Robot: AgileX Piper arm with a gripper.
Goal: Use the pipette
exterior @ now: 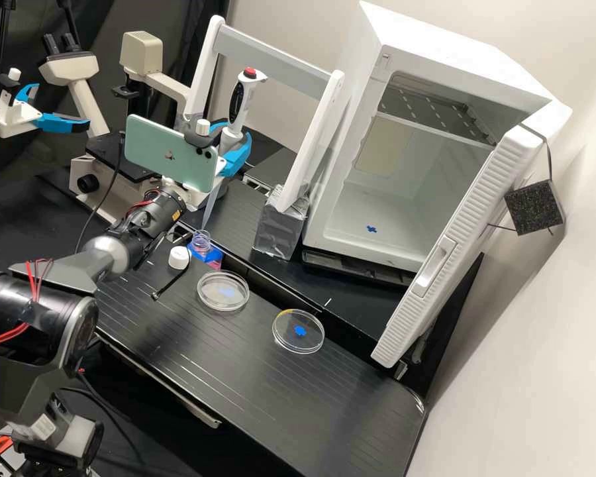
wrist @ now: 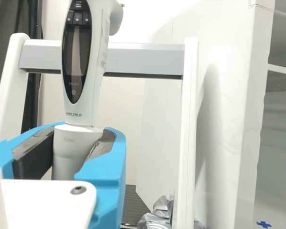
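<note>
Pipette point(exterior: 242, 99) in the grip, tip down by the bottle point(exterior: 202, 244): this looks like the filling step!
And the gripper point(wrist: 78, 132) has it, jaws drawn in on the pale barrel, parted by just its width; the pipette stands nearly upright, leaning slightly. Is the tip inside the neck or just above? Can't tell! If it's empty, the call is to line up, dip and draw; if loaded, lift out and make for a dish. Down on the black bench point(exterior: 278, 391), the cap point(exterior: 178, 258) sits beside the bottle, with two clear dishes, the nearer point(exterior: 223, 290) and the farther point(exterior: 298, 331), waiting. Behind stand the white rack point(exterior: 271, 56), a microscope point(exterior: 81, 66) and the fridge point(exterior: 410, 40), door wide open!
</note>
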